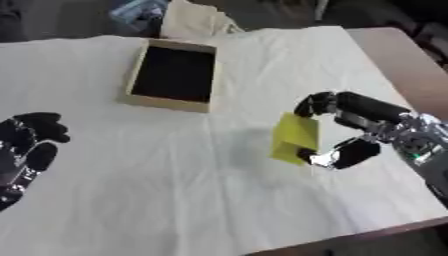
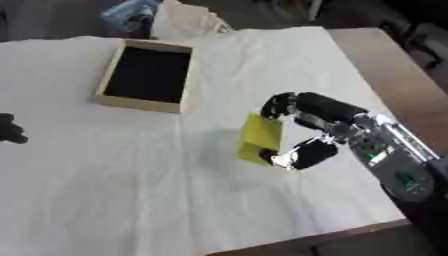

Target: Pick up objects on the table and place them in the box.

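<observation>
A chunky yellow object (image 1: 294, 138) is pinched between the curled fingers and thumb of my right hand (image 1: 357, 131) at the right of the table, held a little above the white cloth with its shadow to the left. A shallow wooden box (image 1: 171, 74) with a black inside stands open at the back centre, apart from the yellow object. My left hand (image 1: 24, 145) hovers at the left edge with its fingers relaxed and holds nothing.
A white cloth (image 1: 157, 190) covers the table; bare brown tabletop (image 1: 402, 65) shows along the right side. A pale bag (image 1: 194, 20) and a bluish object (image 1: 138, 11) lie beyond the table's far edge.
</observation>
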Tool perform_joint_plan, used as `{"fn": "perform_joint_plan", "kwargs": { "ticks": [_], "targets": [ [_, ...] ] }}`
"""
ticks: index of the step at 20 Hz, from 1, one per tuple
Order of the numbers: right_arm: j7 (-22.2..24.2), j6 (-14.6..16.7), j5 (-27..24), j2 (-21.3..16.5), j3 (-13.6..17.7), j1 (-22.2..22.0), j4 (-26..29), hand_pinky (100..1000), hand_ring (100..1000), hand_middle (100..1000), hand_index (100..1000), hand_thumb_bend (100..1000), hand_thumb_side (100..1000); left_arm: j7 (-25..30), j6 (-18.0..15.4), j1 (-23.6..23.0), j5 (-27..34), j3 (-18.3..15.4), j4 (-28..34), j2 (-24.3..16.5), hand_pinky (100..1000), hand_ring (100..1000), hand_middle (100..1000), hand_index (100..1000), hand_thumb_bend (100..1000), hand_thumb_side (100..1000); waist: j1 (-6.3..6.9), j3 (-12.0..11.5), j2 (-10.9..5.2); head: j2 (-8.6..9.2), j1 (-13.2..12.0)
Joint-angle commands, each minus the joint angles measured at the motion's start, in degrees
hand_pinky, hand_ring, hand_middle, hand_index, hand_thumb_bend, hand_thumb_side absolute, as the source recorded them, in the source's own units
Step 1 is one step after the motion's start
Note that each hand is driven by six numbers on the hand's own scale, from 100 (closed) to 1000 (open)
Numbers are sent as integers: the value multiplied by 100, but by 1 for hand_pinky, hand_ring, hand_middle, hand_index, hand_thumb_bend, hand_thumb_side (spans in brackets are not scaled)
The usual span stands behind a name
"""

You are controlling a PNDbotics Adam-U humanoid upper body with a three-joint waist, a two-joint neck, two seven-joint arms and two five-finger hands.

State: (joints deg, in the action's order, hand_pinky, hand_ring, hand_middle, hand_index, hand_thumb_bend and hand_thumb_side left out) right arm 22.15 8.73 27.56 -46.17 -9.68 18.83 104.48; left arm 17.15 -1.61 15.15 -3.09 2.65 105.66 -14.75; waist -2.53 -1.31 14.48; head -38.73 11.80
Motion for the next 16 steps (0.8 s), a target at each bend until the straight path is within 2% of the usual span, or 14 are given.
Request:
{"fn": "perform_joint_plan", "kwargs": {
  "ticks": [1,8,12,16],
  "targets": [
    [11,-18,-266,-499,194,226,255,754,760,803,702,290,496,37,-13,82,-26,24,72,-120,852,655,623,782,536,637,-14,-32,-62,53,43],
    [146,31,-618,-846,269,877,-178,759,764,807,725,291,521,158,-22,195,4,145,85,-108,853,656,624,782,533,638,-63,-278,-2,145,234],
    [126,122,-720,-913,309,1246,-600,760,764,807,728,288,514,266,-28,282,45,251,91,-84,853,657,624,783,533,639,-101,-522,14,194,357],
    [84,259,-692,-937,322,1561,-1049,763,766,808,732,286,513,399,-35,409,97,383,99,-43,853,657,624,783,533,636,-152,-871,21,263,491]
  ]
}}
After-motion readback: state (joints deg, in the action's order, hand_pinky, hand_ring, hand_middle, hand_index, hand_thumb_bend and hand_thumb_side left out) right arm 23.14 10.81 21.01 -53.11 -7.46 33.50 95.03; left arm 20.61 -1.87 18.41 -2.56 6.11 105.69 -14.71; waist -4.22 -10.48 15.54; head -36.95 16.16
